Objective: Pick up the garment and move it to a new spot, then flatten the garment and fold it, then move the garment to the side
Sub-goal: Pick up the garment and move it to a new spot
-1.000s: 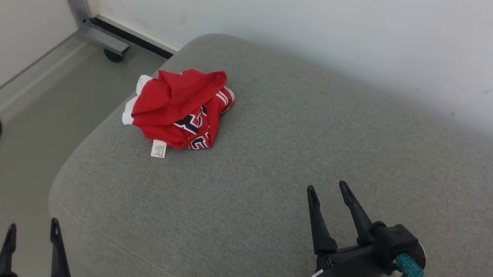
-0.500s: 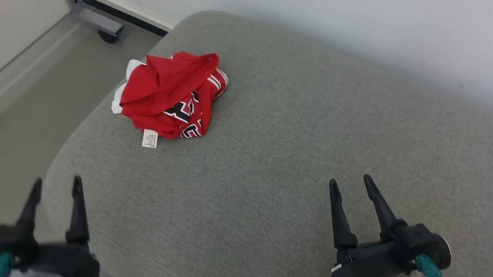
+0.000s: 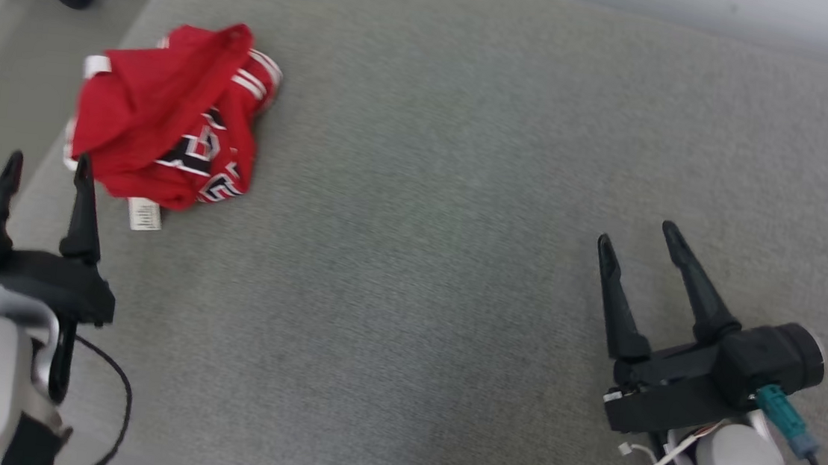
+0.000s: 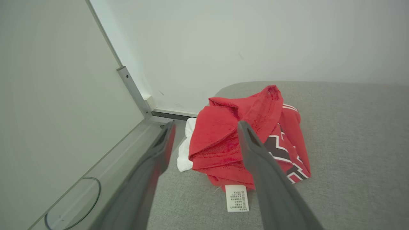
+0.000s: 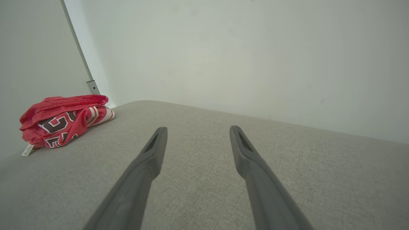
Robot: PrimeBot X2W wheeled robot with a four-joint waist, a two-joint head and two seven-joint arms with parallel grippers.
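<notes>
Left fingers [image 3: 84,213] nearer, one red garment [image 3: 155,105], one label [image 3: 144,215]

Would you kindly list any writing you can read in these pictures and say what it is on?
Red garment: large black letters edged in white, crumpled in the folds; no whole word can be read.
White care tag: rows of tiny print, too small to read.

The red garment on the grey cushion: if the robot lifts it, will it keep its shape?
Probably not: the red garment lies in soft crumpled folds, so it should unfurl and hang. It looks thin, so likely light. Pushed across the woven grey cushion, it would probably bunch rather than slide.
</notes>
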